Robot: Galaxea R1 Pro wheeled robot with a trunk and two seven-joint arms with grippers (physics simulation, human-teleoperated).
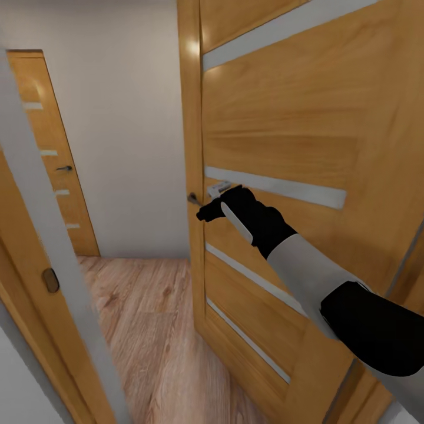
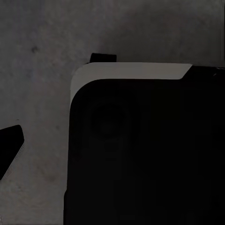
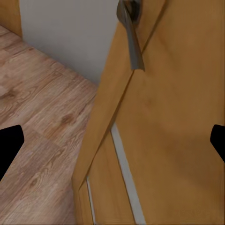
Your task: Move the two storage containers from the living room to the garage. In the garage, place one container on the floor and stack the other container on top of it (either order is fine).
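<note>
We're at a half-open wooden door (image 1: 294, 147), right gripper (image 1: 207, 210) up by its metal handle (image 3: 132, 40); in the right wrist view the fingers (image 3: 8, 150) sit spread wide, handle ahead, not pinched. Wood plank floor (image 1: 147, 318) beyond, 2nd door (image 1: 56, 165) at far wall. Left gripper (image 2: 56, 105): dim view, fingers apart over grey speckled surface, dark body of robot (image 2: 145, 154) alongside

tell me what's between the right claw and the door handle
Nothing: in the right wrist view the door handle hangs ahead of the open right claw with only the wooden door face behind the gap.
</note>
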